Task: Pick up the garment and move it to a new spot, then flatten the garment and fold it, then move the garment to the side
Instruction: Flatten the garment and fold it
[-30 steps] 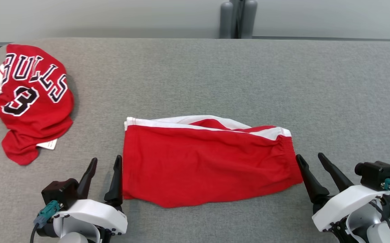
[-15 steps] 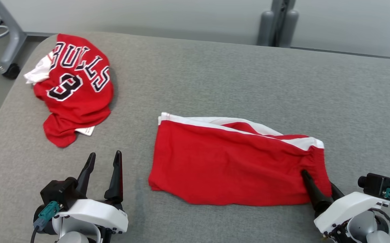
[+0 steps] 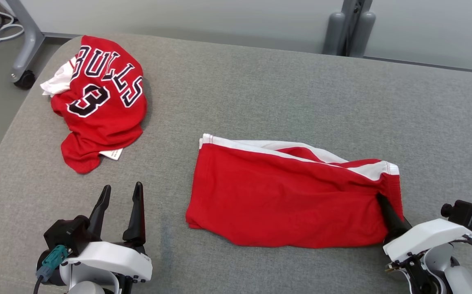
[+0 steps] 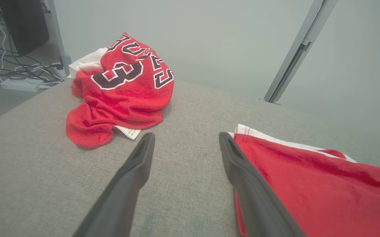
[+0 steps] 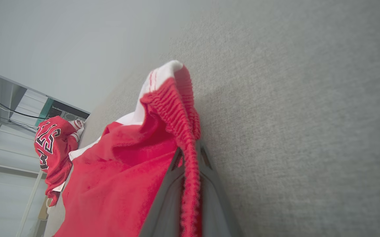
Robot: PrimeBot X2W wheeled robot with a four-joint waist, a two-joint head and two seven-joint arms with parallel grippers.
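"So, where do the red shorts (image 3: 285,200) lie?"

"Mid-table (image 3: 260,90), long axis left to right. The left jaws gape wide and empty near the left edge, not touching. The right jaws are pinched shut on the waistband (image 5: 190,138) at the right end."

"Then the right arm leads, I'd judge."

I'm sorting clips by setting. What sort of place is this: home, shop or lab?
Probably a lab or test room: a grey padded table holding shorts and a jersey, a wheeled metal stand beside it, and a wired power strip on the floor.
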